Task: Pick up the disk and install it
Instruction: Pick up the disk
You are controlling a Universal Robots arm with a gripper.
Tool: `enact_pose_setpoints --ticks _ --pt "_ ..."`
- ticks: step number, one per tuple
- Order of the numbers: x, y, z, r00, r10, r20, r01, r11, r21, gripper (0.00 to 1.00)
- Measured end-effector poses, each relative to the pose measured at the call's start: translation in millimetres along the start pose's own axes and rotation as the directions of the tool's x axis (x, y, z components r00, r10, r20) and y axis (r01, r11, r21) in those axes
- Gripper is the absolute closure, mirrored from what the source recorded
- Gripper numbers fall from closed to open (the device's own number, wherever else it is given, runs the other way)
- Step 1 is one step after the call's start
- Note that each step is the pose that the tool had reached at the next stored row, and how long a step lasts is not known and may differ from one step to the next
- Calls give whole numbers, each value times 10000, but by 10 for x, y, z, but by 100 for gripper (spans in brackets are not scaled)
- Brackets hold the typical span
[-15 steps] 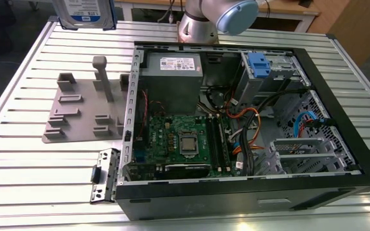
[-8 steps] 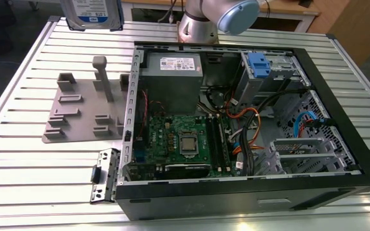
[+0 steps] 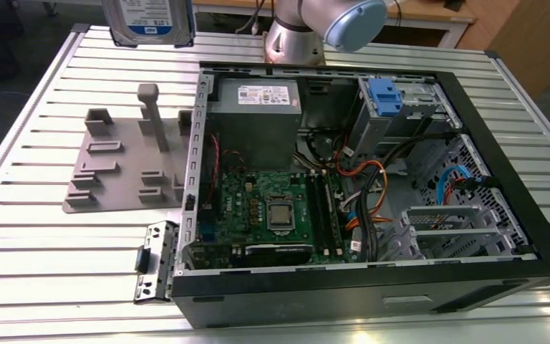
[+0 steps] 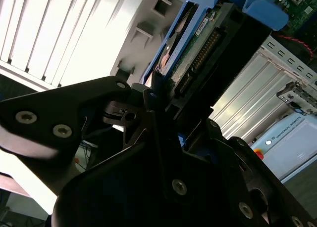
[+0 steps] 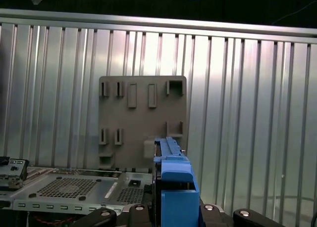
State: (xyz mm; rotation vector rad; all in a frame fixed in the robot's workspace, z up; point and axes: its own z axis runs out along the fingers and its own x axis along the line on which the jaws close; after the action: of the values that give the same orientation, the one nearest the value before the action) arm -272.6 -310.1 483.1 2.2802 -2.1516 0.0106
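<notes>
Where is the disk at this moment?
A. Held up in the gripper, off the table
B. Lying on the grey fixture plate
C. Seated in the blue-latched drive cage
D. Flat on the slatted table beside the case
A: in the exterior view the disk hangs above the far edge of the table, and in the second wrist view the gripper has its jaws shut on the disk's blue-framed end.
</notes>
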Motion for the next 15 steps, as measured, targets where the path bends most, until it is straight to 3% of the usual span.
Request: enact_pose_setpoints --ticks 15 --pt "40 -280 2 10000 1 0 -1 10000 -1 64"
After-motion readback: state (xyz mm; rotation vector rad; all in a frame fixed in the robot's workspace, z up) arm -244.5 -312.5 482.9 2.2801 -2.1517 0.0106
